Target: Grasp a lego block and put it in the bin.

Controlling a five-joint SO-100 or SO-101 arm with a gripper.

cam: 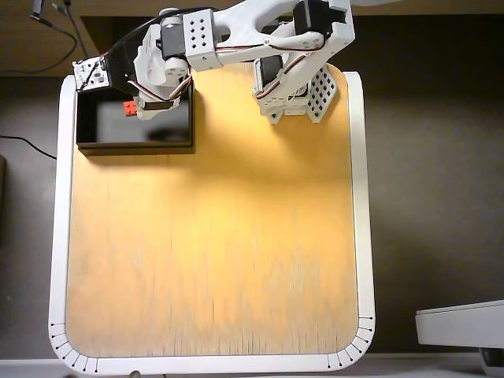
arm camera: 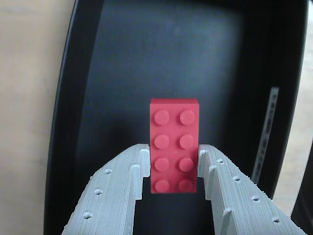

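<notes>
Wooden tabletop (cam: 213,236) with white rim, bin (cam: 90,126) at its far-left corner in overhead view. Gripper (arm camera: 173,164) is clenched on lego block (arm camera: 174,144), pinching its long sides near the lower end. Block hangs directly over bin floor, studs facing wrist camera, long axis running straight out from the jaws; release looks next

The arm (cam: 252,31) reaches left in the overhead view, its tool (arm camera: 173,159) clamped, fingers (arm camera: 122,191) nearly parallel.

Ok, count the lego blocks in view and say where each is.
1: the lego block sits pinched in the gripper above the bin. The arm could hide others.
</notes>
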